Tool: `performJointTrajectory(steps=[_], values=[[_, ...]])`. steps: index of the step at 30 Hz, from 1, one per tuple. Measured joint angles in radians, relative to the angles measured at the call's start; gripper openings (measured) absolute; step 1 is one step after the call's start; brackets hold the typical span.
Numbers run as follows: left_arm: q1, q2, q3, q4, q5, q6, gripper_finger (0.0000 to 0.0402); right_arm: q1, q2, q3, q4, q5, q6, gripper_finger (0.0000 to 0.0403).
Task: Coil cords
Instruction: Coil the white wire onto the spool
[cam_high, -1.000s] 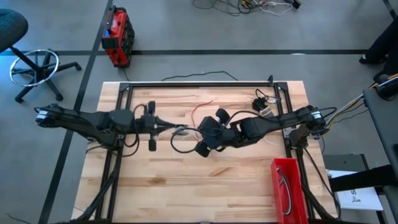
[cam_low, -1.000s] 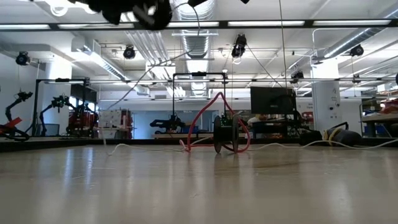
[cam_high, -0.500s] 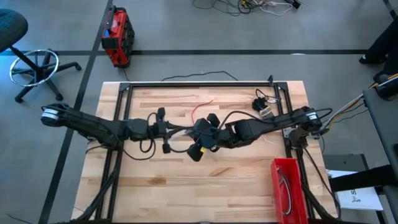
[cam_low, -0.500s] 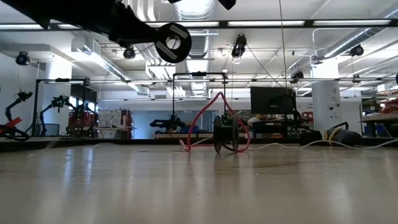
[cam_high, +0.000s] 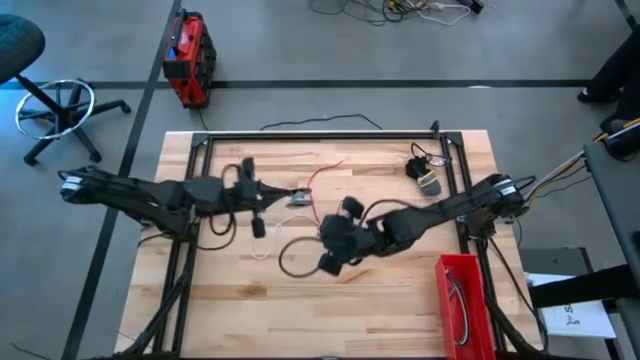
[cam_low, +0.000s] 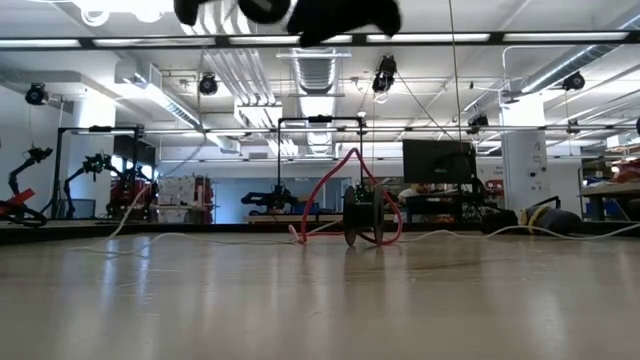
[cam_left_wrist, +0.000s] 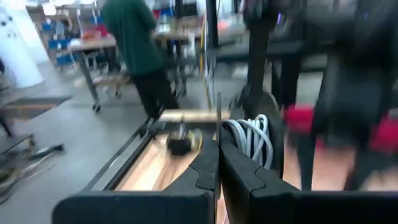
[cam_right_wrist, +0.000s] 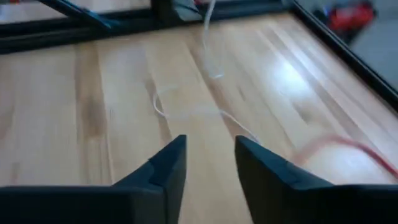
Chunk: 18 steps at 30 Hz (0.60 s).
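Cords lie spread over the middle of your wooden surface (cam_high: 400, 290): a red cord (cam_high: 322, 172) runs across the far middle, and a thin white cord (cam_high: 258, 252) trails beside the black loop of your right arm's own cable. Your left end effector (cam_high: 298, 196) is at the centre-left, its fingers (cam_left_wrist: 208, 165) pressed together on the thin rim of a black spool; a coil of white cord (cam_left_wrist: 252, 138) shows just beyond them in the left wrist view. Your right end effector sits near the centre with its fingers (cam_right_wrist: 168, 163) spread apart and nothing between them, above bare wood crossed by the white cord. A red bin (cam_high: 463, 300) stands at the near right, and a person (cam_left_wrist: 140, 43) in green stands beyond the surface.
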Motion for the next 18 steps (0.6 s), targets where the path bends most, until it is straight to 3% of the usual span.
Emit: performJointTrajectory(steps=[5, 8, 15, 18], values=[[0.000, -0.081, 0.016, 0.025, 0.061, -0.056, 0.0000, -0.020, 0.083, -0.196, 0.603, 0.006, -0.263, 0.0170], [0.000, -0.109, 0.016, 0.042, 0.082, -0.089, 0.0000, -0.050, 0.168, -0.212, 0.865, 0.005, -0.382, 0.0182], [0.000, -0.140, 0.010, 0.084, 0.102, -0.126, 0.0000, -0.100, 0.328, -0.066, 0.928, 0.004, -0.470, 0.0185], [0.000, -0.152, 0.010, 0.094, 0.106, -0.127, 0.0000, -0.112, 0.377, -0.013, 0.923, 0.052, -0.446, 0.0183]])
